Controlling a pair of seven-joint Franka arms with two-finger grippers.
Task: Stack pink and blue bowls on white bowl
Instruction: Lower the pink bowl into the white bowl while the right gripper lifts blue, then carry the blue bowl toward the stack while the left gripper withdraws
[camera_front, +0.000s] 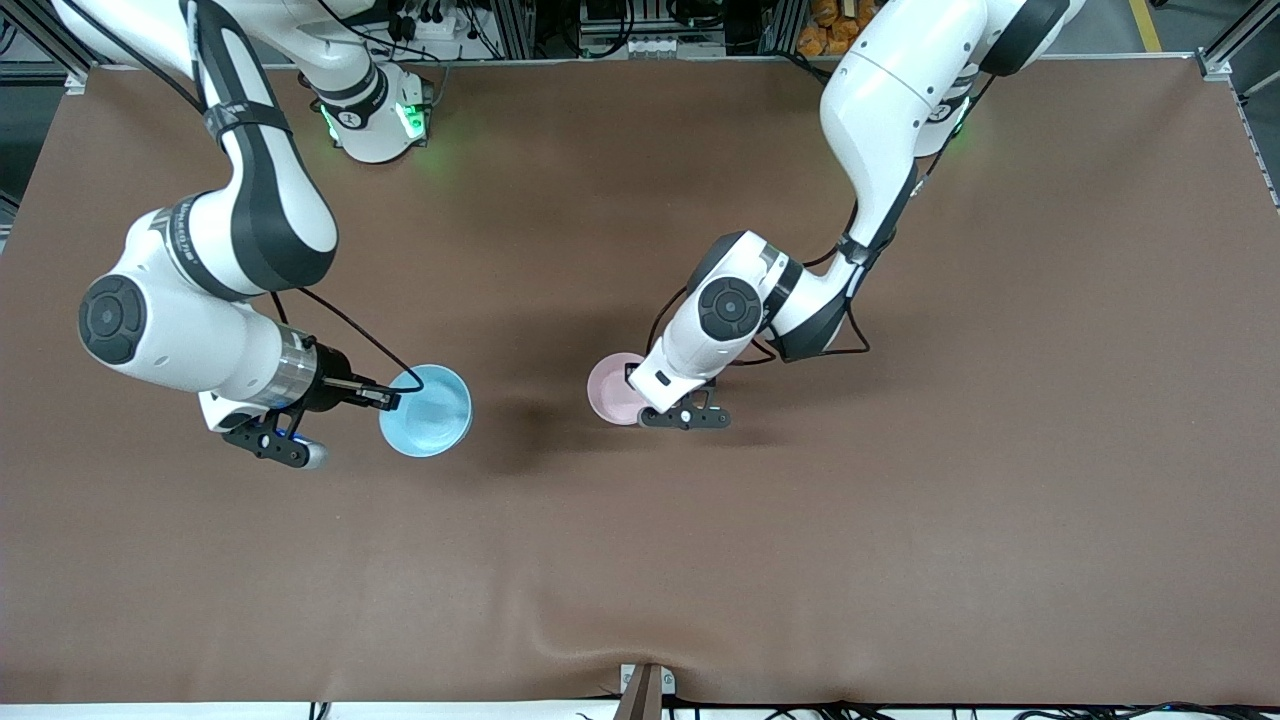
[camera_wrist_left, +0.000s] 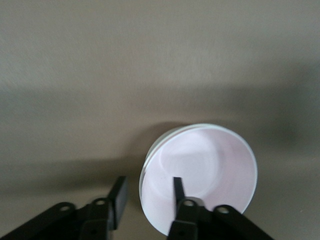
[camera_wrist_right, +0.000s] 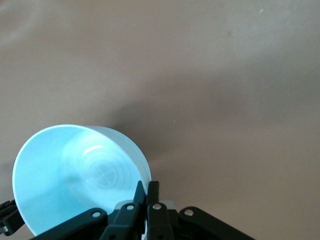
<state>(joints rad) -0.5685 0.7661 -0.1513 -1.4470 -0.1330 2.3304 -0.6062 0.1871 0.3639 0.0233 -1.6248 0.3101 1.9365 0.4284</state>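
I read the table (camera_front: 900, 560) as brown and covered, with both arms reaching out over its middle band.

Right arm: the right gripper (camera_front: 388, 397) is clenched on the rim of the blue bowl (camera_front: 428, 410). In the right wrist view the two fingers (camera_wrist_right: 140, 196) sit pressed together with the bowl's wall pinched between them, one inside and one outside. The blue bowl (camera_wrist_right: 80, 175) hangs tilted from that grip, its opening turned partly sideways, over the table toward the right arm's end. Its lower edge does not touch the surface.

Left arm: the left gripper (camera_front: 668, 398) is low over the pink bowl (camera_front: 615, 388), near the middle of the table. In the left wrist view its fingers (camera_wrist_left: 119, 194) stand apart, one outside the rim and one just inside it, with a clear gap around the wall, so I log this tool as released. The pink bowl (camera_wrist_left: 200, 175) sits upright, nested in the white bowl (camera_wrist_left: 159, 142), of which only a thin pale rim edge shows beneath the pink one on one side. In the front view the white bowl is hidden under the pink bowl and the gripper.

The blue bowl and the pink-on-white stack are well apart, at roughly the same nearness to the front camera.
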